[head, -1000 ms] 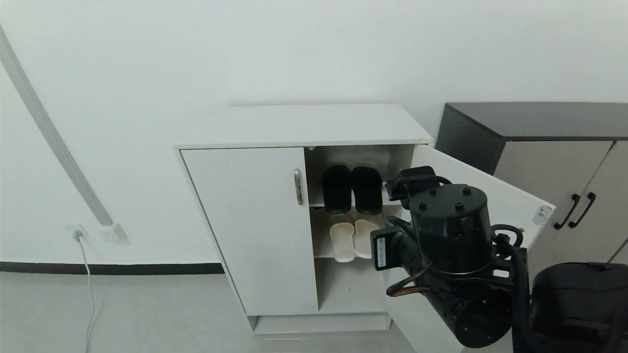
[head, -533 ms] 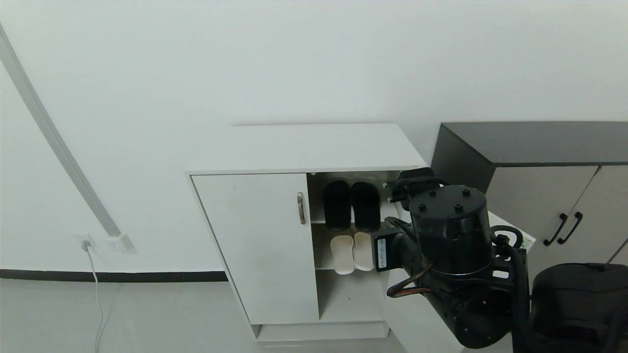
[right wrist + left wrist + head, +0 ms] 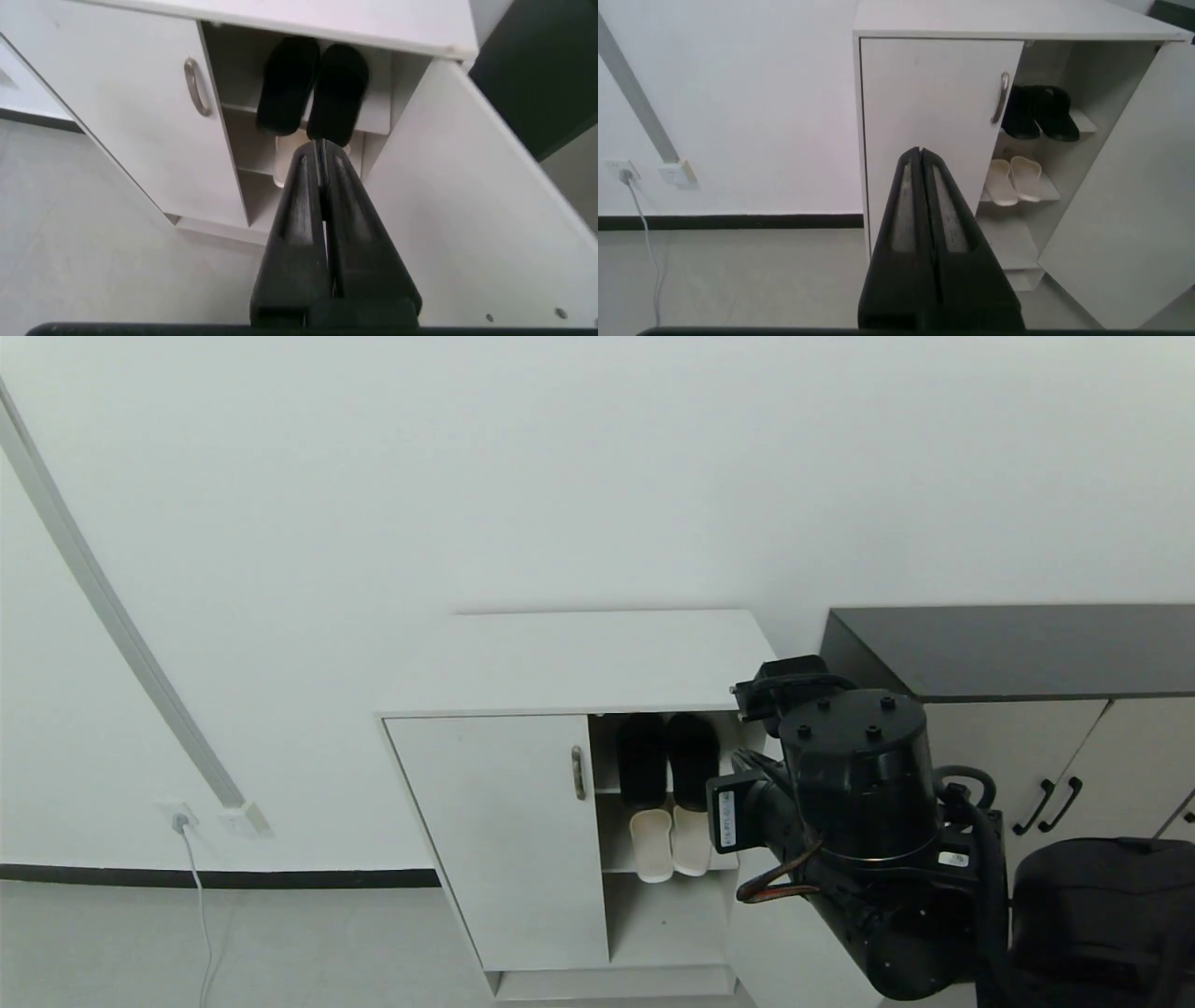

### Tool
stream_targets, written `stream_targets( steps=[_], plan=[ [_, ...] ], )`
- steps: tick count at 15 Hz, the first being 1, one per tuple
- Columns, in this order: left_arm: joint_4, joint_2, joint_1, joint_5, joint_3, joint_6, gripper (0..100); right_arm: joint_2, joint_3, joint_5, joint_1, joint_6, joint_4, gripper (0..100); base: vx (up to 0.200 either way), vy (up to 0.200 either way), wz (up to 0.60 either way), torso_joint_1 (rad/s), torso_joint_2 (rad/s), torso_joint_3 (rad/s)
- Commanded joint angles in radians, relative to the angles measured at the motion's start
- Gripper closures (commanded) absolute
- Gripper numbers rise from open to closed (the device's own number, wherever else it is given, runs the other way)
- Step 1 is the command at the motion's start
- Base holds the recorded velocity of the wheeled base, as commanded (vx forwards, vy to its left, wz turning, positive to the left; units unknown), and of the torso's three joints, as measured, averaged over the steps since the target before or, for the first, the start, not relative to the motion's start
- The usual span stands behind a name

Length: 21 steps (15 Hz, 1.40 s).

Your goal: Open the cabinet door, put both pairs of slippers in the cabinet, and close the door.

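Note:
The white cabinet (image 3: 597, 658) stands against the wall, its left door (image 3: 504, 840) closed and its right door (image 3: 1120, 187) swung open. The black slippers (image 3: 667, 756) lie side by side on the top shelf, and the white slippers (image 3: 670, 843) on the shelf below. In the right wrist view my right gripper (image 3: 320, 145) is shut on nothing, level with the open compartment and short of the black slippers (image 3: 313, 82), beside the open door (image 3: 467, 187). My left gripper (image 3: 921, 151) is also shut and empty, farther back, facing the closed door and its handle (image 3: 1001, 96).
A lower cabinet with a dark top (image 3: 1008, 653) adjoins on the right. A wall socket with a hanging cable (image 3: 182, 821) and a slanted wall duct (image 3: 112, 616) are to the left. Bare grey floor (image 3: 280, 943) lies in front left.
The whole head picture has slid downward and the cabinet looks smaller, so the camera has moved. Both pairs of slippers stay on their shelves. The open door now shows less beside the right arm.

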Motion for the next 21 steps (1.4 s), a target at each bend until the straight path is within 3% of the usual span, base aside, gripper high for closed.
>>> stream_targets(
  steps=[1,5,13,19,21],
  plan=[
    [0.000,0.001,0.000,0.000,0.000,0.000,100,0.000,0.001,0.000,0.000,0.000,-0.001,100,0.000,0.000,0.00,0.276,-0.62,-0.339],
    [0.000,0.001,0.000,0.000,0.000,0.000,100,-0.001,0.004,0.002,-0.003,0.000,-0.001,100,0.000,0.000,0.00,0.184,-0.42,-0.232],
    [0.000,0.001,0.000,0.000,0.000,0.001,100,0.003,0.005,0.006,-0.007,-0.001,0.002,100,0.000,0.000,0.00,0.004,-0.01,-0.005],
    [0.000,0.001,0.000,0.000,0.000,0.001,100,0.011,0.002,0.011,-0.052,-0.012,-0.001,100,0.000,0.000,-0.60,0.004,0.00,0.002],
    [0.000,0.001,0.000,0.000,0.000,0.001,100,0.017,0.002,0.032,-0.084,-0.014,-0.001,100,0.000,0.000,0.00,0.000,0.00,0.000]
  ],
)
